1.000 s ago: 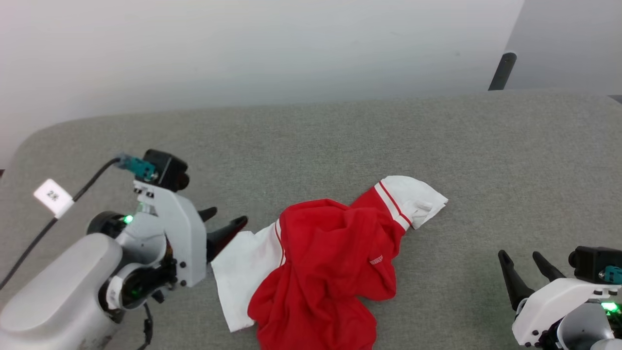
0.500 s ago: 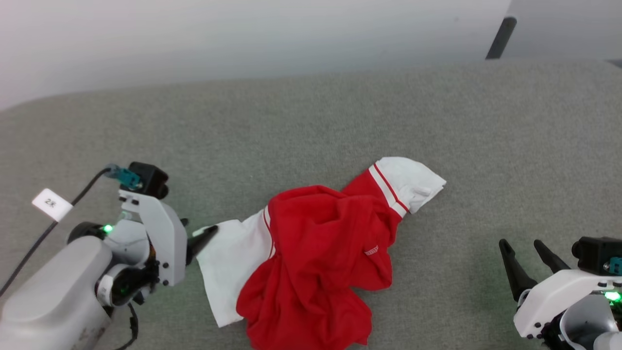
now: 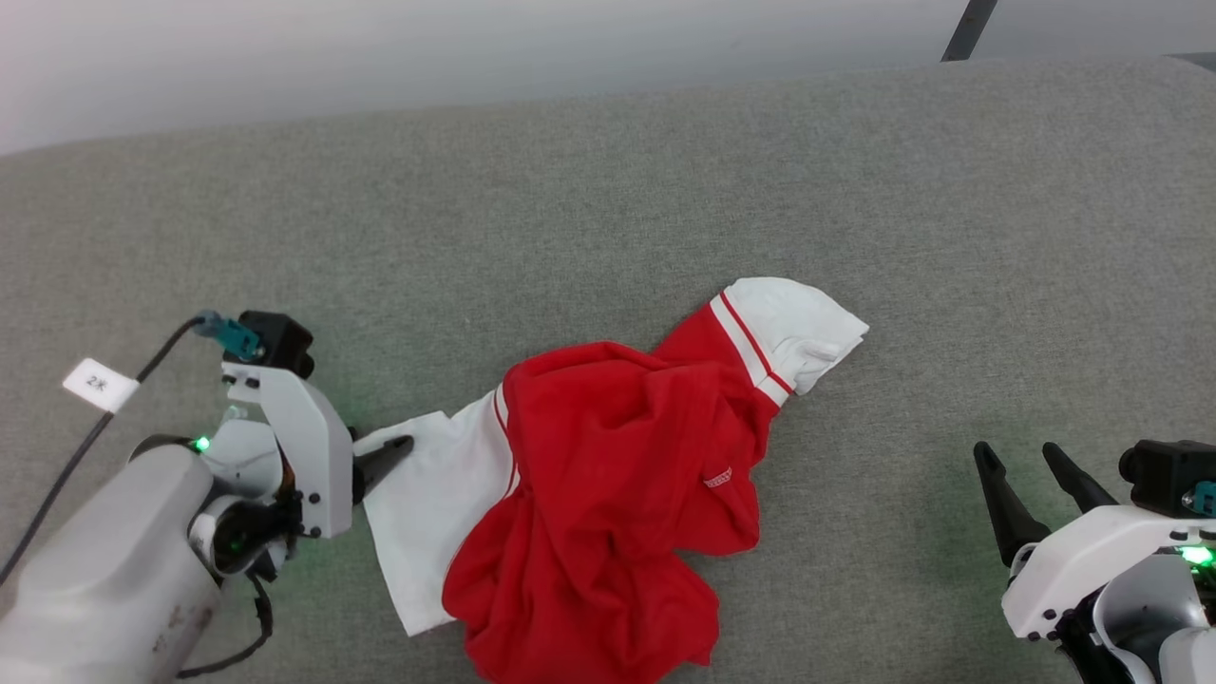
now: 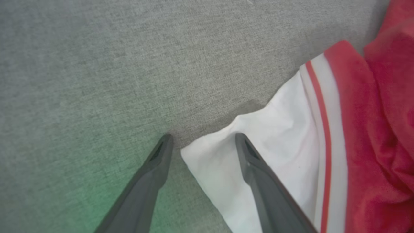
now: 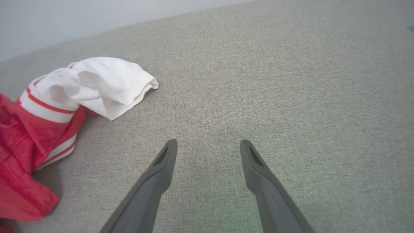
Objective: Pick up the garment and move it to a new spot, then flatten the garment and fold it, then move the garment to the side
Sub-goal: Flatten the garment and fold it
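showing on the red front of the garment [image 3: 608, 494] is a small patch [image 3: 719, 478] of white lettering, too small to read. a white tag [image 3: 95, 384] on the black cable [image 3: 57, 484] by the left arm carries a short dark mark that cannot be made out either.

the garment lies crumpled on the grey table [image 3: 608, 171], in the lower middle of the head view. its long axis runs slantwise from the robot's near left to the far right. one white sleeve [image 4: 275, 155] lies flat and spread at the left end. the other sleeve [image 5: 106, 81] is bunched into a soft rounded fold at the far right end. between them the red body is heaped in loose folds. red and white striped trim marks where each sleeve joins the red. the cloth looks like soft knit, and the table cover is a coarse woven fabric.

the left tool [image 4: 202, 137] stands released at the corner of the flat sleeve. one dark tapered finger is over the white cloth and the other over bare table, and whether either touches cannot be told. the right tool [image 3: 1016, 454] is released too, holding nothing. it is over bare table at the robot's right, well apart from the garment.
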Robot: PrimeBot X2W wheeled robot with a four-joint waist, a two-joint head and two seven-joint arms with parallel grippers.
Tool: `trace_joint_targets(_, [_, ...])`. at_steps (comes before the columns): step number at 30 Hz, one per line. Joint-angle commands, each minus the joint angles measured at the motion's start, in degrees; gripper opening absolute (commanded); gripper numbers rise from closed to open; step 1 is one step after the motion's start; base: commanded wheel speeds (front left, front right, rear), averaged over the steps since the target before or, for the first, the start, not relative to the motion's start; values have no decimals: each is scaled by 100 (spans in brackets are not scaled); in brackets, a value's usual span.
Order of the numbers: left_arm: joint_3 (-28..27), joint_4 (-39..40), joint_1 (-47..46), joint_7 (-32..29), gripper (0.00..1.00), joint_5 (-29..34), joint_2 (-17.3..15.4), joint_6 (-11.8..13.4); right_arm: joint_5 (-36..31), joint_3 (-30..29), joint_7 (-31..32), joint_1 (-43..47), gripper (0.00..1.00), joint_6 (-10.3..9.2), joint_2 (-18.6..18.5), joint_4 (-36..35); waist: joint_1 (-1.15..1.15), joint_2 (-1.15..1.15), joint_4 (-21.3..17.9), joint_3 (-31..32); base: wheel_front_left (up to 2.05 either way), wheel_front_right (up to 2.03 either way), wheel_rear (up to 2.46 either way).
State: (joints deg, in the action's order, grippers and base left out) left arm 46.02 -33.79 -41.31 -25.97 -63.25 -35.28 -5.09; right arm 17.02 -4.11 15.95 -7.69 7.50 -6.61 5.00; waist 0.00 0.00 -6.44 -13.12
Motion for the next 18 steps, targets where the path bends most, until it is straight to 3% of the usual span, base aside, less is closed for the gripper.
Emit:
trace_joint_targets(1, [79,-188,61,-80,100,17,34,-1,-36,9,3,-63,100,-2,12,-22,0,0,-1,-16,0,0,0])
trace_joint_targets(4, [119,-466,90,-270,100,-87,104,-8,-47,8,6,-91,100,-2,17,-31,0,0,1,-36,0,0,0])
trace_joint_targets(5, [118,-543,110,-360,83,-164,147,-11,-49,4,10,-92,100,-2,17,-33,0,0,5,-39,0,0,0])
trace_joint_targets(6, [133,-609,145,-483,41,-225,187,-18,-51,-3,10,-90,100,-2,15,-35,0,0,10,-38,0,0,0])
trace_joint_targets(7, [173,-651,185,-613,15,-264,222,-30,-52,-9,19,-83,100,-2,12,-37,0,0,17,-36,0,0,0])
trace_joint_targets(8, [205,-695,222,-746,0,-333,260,-37,-55,-15,31,-79,100,-2,4,-35,0,0,26,-31,0,0,0])
trace_joint_targets(10, [265,-733,267,-992,0,-403,310,-33,-50,-16,56,-90,100,-2,0,-42,0,0,46,-17,0,0,0])
trace_joint_targets(18, [167,-622,-39,-1030,0,-421,241,27,167,68,324,-316,100,-2,-80,-196,0,0,153,48,0,0,0])
